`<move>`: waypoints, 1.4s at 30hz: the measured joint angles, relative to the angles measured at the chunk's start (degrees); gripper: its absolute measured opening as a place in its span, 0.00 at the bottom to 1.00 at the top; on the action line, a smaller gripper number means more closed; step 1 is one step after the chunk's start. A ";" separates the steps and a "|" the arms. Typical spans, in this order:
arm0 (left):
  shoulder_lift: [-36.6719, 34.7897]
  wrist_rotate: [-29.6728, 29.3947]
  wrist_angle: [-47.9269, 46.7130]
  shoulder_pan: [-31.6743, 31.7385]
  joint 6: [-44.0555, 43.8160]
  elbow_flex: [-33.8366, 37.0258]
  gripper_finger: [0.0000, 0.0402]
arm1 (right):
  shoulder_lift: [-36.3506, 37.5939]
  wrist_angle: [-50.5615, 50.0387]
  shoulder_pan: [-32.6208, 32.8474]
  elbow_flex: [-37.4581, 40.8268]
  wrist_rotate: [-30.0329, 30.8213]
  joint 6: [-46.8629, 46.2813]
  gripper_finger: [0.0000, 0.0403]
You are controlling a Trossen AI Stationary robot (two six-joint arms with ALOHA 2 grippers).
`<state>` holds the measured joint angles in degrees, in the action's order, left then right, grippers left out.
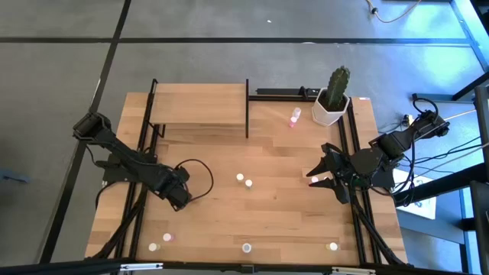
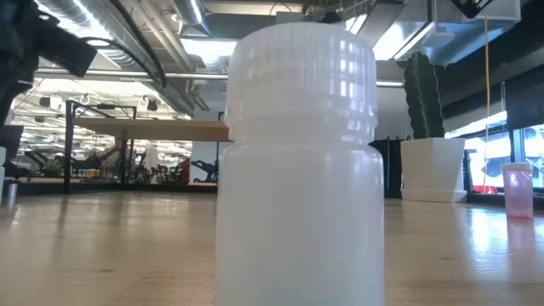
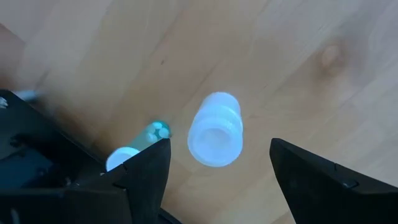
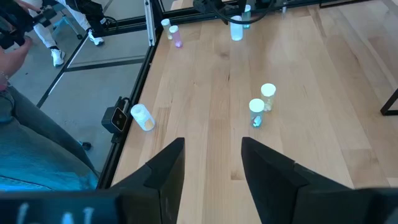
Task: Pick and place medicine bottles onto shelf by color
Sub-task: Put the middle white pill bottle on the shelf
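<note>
My left gripper (image 3: pixel 217 177) points down, open, at the table's left half (image 1: pixel 180 195). A white medicine bottle (image 3: pixel 214 130) stands upright on the table just below and between its fingers, untouched. Beside that bottle is another with a teal glint (image 3: pixel 155 131). The high view hides both under the gripper. Two bottles (image 1: pixel 244 180) stand mid-table, and a pink one (image 1: pixel 294 116) stands by the cactus. The shelf (image 1: pixel 199 107) is at the far left. My right gripper (image 4: pixel 211 180) hangs open above the table's right side (image 1: pixel 325 172), with nothing between its fingers.
A white pot with a cactus (image 1: pixel 333 98) stands at the far right. Several bottles stand along the near edge (image 1: pixel 247 247), one of them filling the low view (image 2: pixel 297 161). Black frame posts (image 1: pixel 247 107) edge the shelf. A person's legs (image 4: pixel 37 155) show beyond the table's near edge.
</note>
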<state>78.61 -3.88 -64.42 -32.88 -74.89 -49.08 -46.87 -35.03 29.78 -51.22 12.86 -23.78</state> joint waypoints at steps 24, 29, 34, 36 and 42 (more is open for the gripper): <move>0.00 -0.67 7.74 0.02 -2.90 5.37 0.42 | 0.01 0.00 0.02 0.00 -0.01 0.00 0.40; -0.11 -0.30 7.76 0.02 -2.95 5.21 0.32 | 0.00 0.00 0.00 0.00 0.00 0.01 0.40; -0.01 -0.28 7.64 0.02 -2.88 4.85 0.30 | 0.00 0.00 0.01 0.00 0.00 0.02 0.40; 0.09 -0.28 7.56 0.02 -2.41 4.01 0.30 | 0.00 0.02 0.02 0.00 0.00 0.10 0.40; 0.07 -0.79 7.12 0.00 -0.99 -0.39 0.30 | 0.00 0.00 0.00 0.00 0.00 0.04 0.40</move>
<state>78.67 -4.67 -57.30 -32.88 -75.88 -49.47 -46.87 -35.03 29.78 -51.22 12.86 -23.74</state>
